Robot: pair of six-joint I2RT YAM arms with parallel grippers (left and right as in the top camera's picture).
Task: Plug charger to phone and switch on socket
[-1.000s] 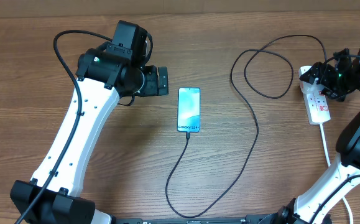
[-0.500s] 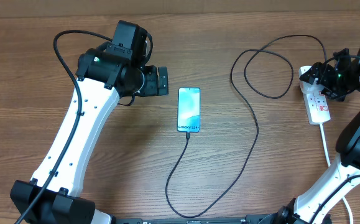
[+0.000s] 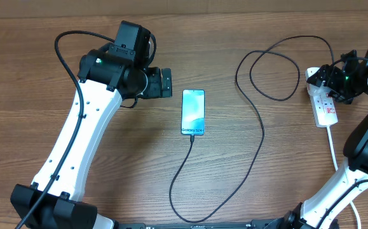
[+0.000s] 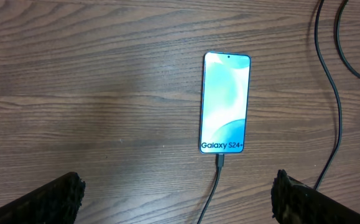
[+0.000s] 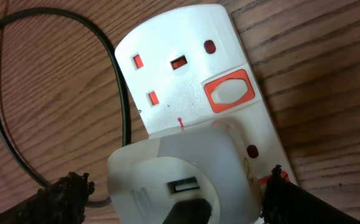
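Note:
The phone (image 3: 193, 112) lies face up mid-table with its cyan screen lit; in the left wrist view the phone (image 4: 224, 102) has the charger's plug tip (image 4: 220, 162) in its bottom edge. The charger's thin black cable (image 3: 262, 137) loops toward the front edge, then right and back toward the socket (image 3: 327, 109). My left gripper (image 3: 166, 83) hovers left of the phone, open and empty (image 4: 180, 202). My right gripper (image 5: 180, 202) is open, straddling a white adapter (image 5: 180, 171) plugged into the socket (image 5: 186, 68). Its right finger (image 5: 304, 202) covers part of a red switch (image 5: 267, 180); contact is unclear.
Another red-rimmed switch (image 5: 229, 91) sits beside a free outlet on the strip. The socket's thick white cord (image 3: 333, 149) runs toward the front edge at the right. Black cable loops (image 3: 266, 70) lie left of the socket.

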